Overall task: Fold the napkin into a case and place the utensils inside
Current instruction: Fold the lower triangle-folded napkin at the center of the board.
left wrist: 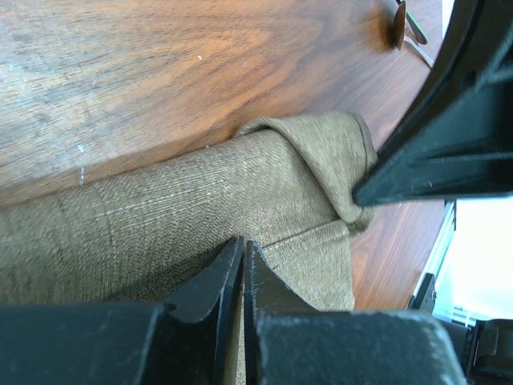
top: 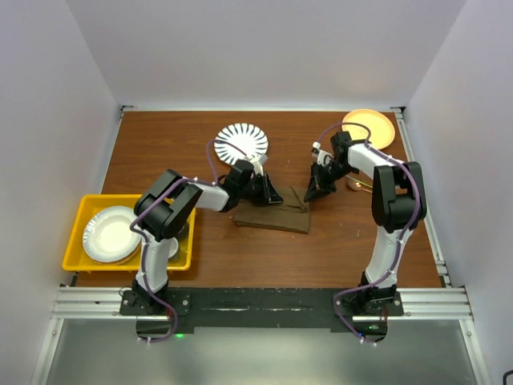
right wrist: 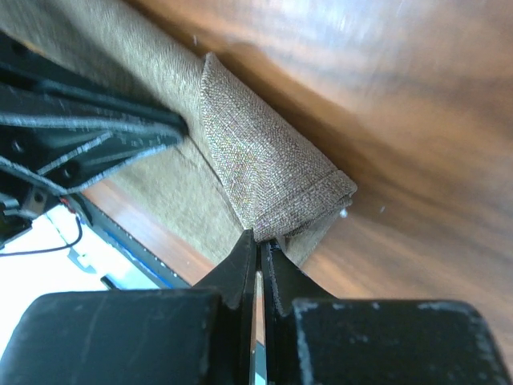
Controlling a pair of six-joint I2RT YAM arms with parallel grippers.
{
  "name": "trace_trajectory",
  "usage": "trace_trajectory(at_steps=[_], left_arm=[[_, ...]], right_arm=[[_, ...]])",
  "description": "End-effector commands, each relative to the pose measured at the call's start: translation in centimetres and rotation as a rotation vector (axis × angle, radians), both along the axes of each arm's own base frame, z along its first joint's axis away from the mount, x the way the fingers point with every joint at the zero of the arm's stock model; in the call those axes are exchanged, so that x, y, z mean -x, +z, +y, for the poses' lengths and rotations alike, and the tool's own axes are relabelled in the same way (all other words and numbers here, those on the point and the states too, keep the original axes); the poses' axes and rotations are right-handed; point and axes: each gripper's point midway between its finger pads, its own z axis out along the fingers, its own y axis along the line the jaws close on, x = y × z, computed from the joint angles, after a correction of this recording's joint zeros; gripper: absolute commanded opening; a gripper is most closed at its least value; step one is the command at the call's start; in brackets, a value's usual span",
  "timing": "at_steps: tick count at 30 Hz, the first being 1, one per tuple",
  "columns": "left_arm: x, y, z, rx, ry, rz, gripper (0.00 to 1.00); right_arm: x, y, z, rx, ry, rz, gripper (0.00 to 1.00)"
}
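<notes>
- Napkin (top: 271,216), olive-brown woven cloth, lay part-folded; we judged the folding unfinished.
- Left gripper (left wrist: 243,245) and right gripper (right wrist: 258,241) pinched it, jaws narrow.
- Slim metal utensils (top: 358,185) lay outside, beyond right gripper.

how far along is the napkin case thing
Done: the napkin is folded into a long strip. In hand: the left gripper pinches it near the middle and the right gripper pinches a turned-over corner at the right end, so folding looks unfinished. Left: the utensils lie on the table, not yet inside.
</notes>
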Motion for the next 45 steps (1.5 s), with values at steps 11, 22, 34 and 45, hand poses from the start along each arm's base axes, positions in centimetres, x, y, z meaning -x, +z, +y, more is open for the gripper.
trace_trajectory(at_steps=[11,22,34,45], left_arm=[[0.3,-0.9,0.4,0.017,0.038,0.027,0.09],[1.4,5.9,0.7,0.107,-0.037,-0.114,0.17],[-1.5,6.1,-0.5,0.147,0.033,-0.076,0.11],[-1.7,-0.8,0.9,0.038,0.144,0.054,0.0]], right_arm=[[3.1,-4.4,-0.1,0.012,0.0,0.102,0.0],[-1.9,-6.5,-2.2,0.163,0.039,-0.033,0.0],[-6.1,-3.6,-2.2,0.185,0.13,-0.193,0.0],[-4.3,0.5,-0.2,0.068,0.09,-0.143,0.0]])
